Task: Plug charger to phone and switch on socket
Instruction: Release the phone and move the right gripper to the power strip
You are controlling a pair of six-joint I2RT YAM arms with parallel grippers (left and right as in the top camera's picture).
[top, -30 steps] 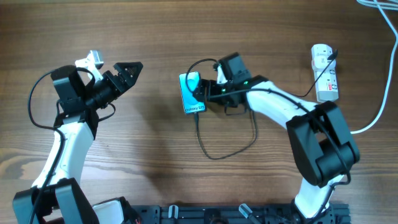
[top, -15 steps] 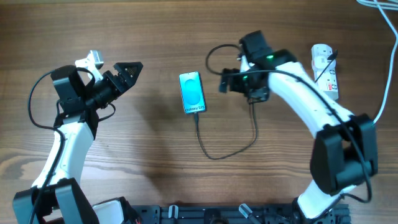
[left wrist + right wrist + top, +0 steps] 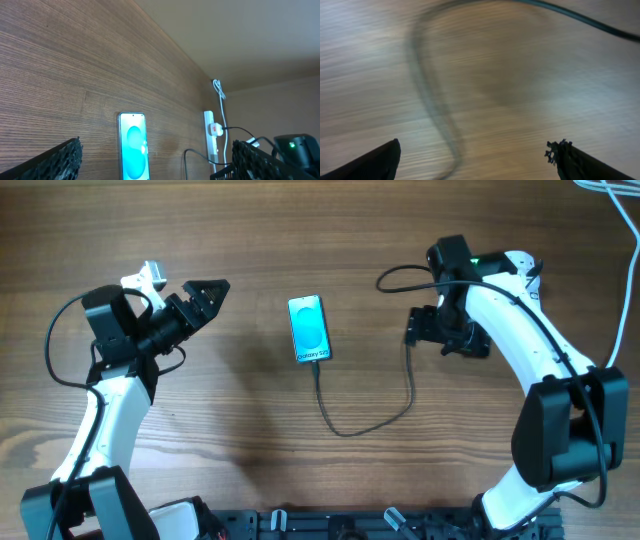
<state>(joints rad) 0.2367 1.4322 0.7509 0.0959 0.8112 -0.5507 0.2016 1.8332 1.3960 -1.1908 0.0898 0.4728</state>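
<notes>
The brown wood-grain tabletop [image 3: 250,445] is bare across its left-centre and near middle. That leaves wide room around the small rectangular phone with a bright cyan screen [image 3: 308,329], which lies flat at centre with its long sides running away from the robot's base.

The thin black charger cable [image 3: 345,431] meets the phone's near short edge, loops toward the base, then climbs on the right and passes by the right tool [image 3: 411,328]. Whether its tip is fully seated cannot be told.

The white elongated power strip [image 3: 208,120] lies at the far right, well apart from the phone. From overhead it is largely covered by the right arm. A thick white lead [image 3: 618,330] curves along the right edge.

The right arm reaches forward and bends left. The right tool hovers between phone and power strip, fingers spread wide and gripping nothing, with blurred cable beneath.

The left arm is raised at the left. The left tool [image 3: 208,293] points toward the phone, jaws wide apart and empty.
</notes>
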